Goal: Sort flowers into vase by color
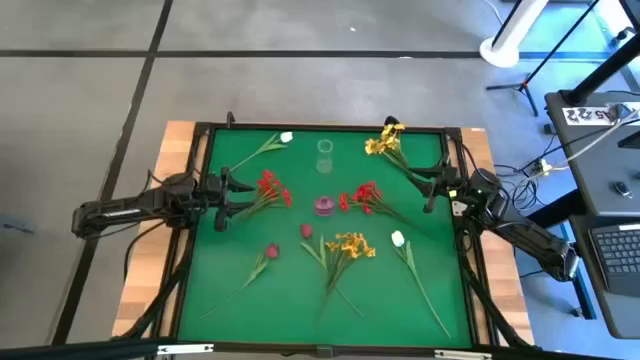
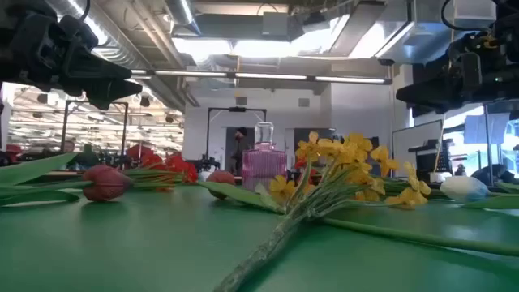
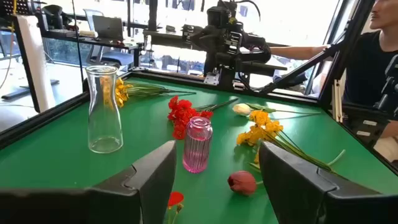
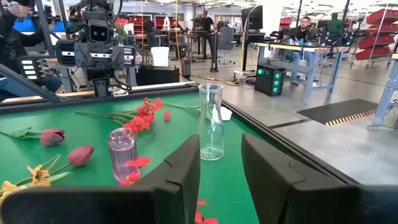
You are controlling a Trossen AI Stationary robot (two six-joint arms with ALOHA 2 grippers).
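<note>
The green worktop (image 1: 230, 290) carries a clear vase (image 1: 325, 153) at 12 o'clock, a pink vase (image 1: 324, 206) at centre, and flowers (image 1: 345, 247) scattered all around.

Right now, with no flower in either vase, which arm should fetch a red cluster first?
Probably left. The left pincer hangs open right beside the red cluster on its side of the mat, and the pink vase is close by. The right pincer, also open, is farther from its nearest red cluster.
</note>
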